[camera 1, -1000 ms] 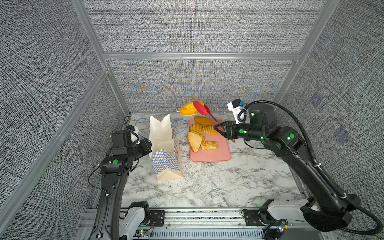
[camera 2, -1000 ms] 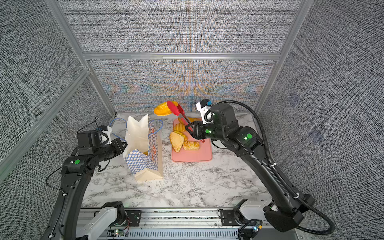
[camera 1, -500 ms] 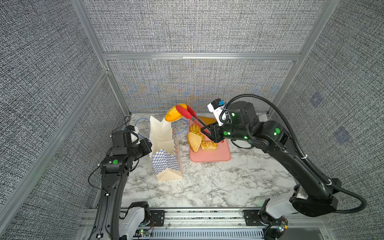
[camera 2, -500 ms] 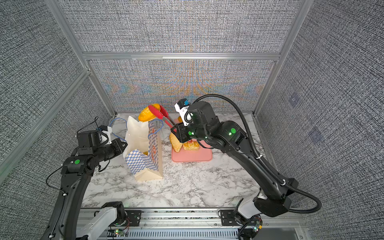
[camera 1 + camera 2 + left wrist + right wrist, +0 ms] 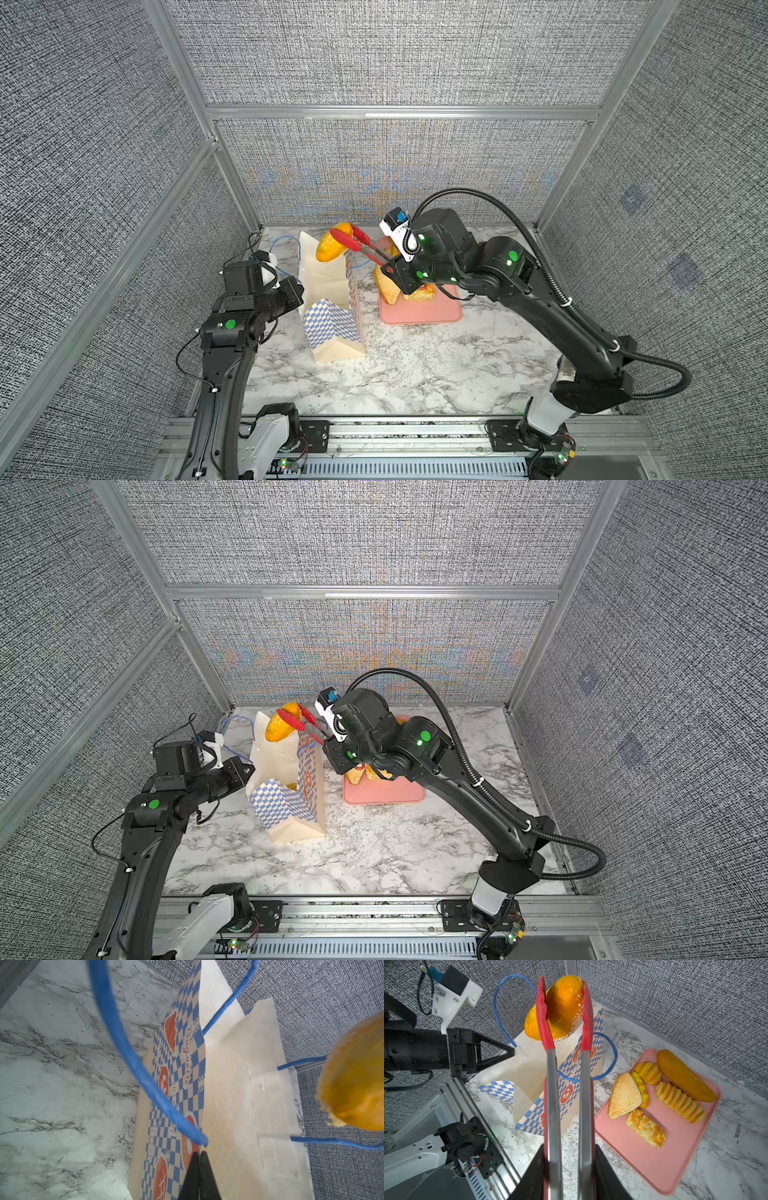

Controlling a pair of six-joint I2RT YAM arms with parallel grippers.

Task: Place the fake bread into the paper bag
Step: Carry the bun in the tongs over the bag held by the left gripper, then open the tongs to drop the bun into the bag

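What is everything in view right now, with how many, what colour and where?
oval bun: one, orange-yellow, gripped in the tongs over the bag's open top
tongs: one, red tips and metal arms, in the right fingers
paper bag: one, cream with blue-and-white checks, standing left of the tray
tray: one, pink, on the tabletop
long loaf: one, orange-brown, on the tray
ridged rolls: two, yellow-orange, on the tray beside the loaf
triangular sandwich: one, pale tan, on the tray's bag side
curved piece: one, yellow, against the sandwich
braided piece: one, yellow, on the tray
tabletop: one, white-grey marble
left fingers: black, shut on the bag's rim
right fingers: black, shut on the tongs
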